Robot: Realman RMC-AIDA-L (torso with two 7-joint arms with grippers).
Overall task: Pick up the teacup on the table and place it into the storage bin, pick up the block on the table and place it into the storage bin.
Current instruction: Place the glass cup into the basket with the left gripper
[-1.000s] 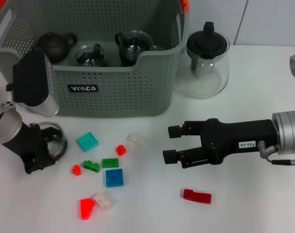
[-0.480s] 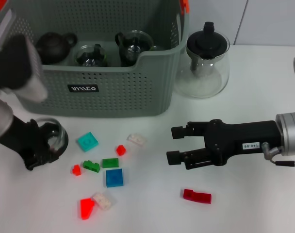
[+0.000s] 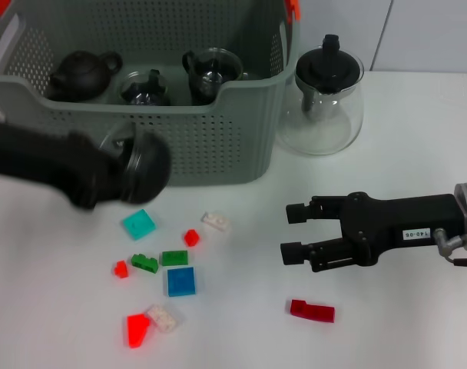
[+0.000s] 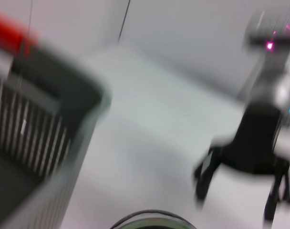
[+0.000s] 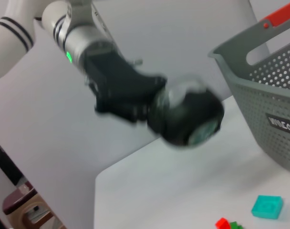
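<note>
The glass teacup hangs above the table just in front of the storage bin, with my left gripper shut on it; the arm reaches in from the left as a dark blur. The right wrist view shows that gripper and teacup in the air beside the bin. Several blocks lie on the table: a teal one, a blue one, a dark red one. My right gripper stands open over the table, right of the blocks and above the dark red one.
A dark teapot and glass vessels sit inside the bin. A glass teapot with a black lid stands right of the bin. Small red, green and clear blocks lie scattered.
My left arm has lifted the teacup off the table and swung it up and right, to the bin's front wall. The right gripper has drifted slightly right.
</note>
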